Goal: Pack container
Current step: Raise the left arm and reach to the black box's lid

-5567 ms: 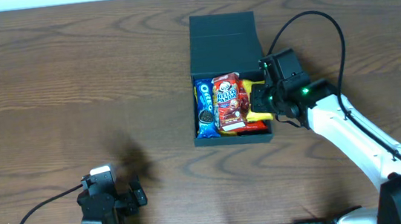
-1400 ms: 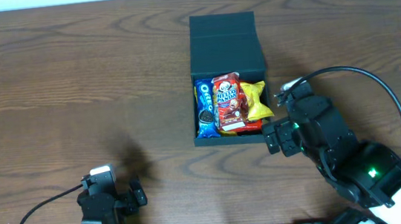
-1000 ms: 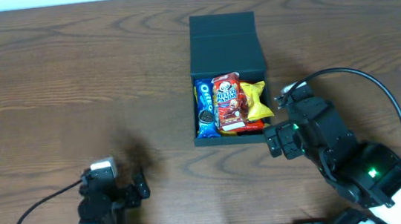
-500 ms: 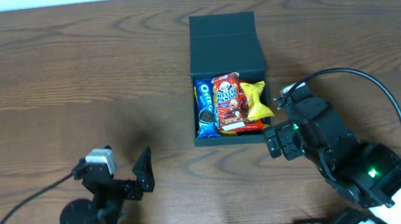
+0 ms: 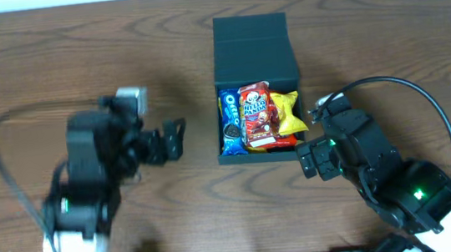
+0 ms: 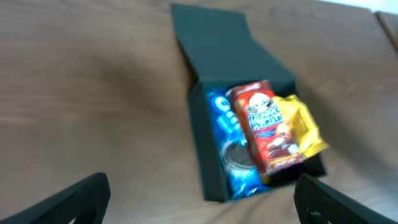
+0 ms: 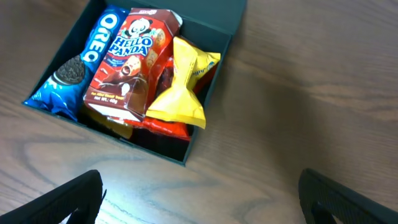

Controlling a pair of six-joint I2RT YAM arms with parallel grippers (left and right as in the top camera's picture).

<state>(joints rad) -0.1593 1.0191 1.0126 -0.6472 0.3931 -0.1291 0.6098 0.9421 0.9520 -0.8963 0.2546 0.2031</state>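
Brown wooden table [image 5: 76,66] carried the container [image 5: 253,52] a little right of the middle, with its lid [image 5: 250,35] folded back on the far side. It looked like a stiff, light, matte box, probably not slippery. The free far edge of the lid seemed the best place to take hold. Soft snack packets [image 5: 256,116] filled it and could be crushed. The left gripper [image 5: 175,140], near its left wall, and the right gripper [image 5: 313,157], beside its near right corner, both had fingers spread wide and empty.

Wood-grain table [image 5: 76,66], blue Oreo packet [image 5: 229,124] beside red Hello Panda pack [image 5: 258,114], yellow packet [image 5: 289,113]
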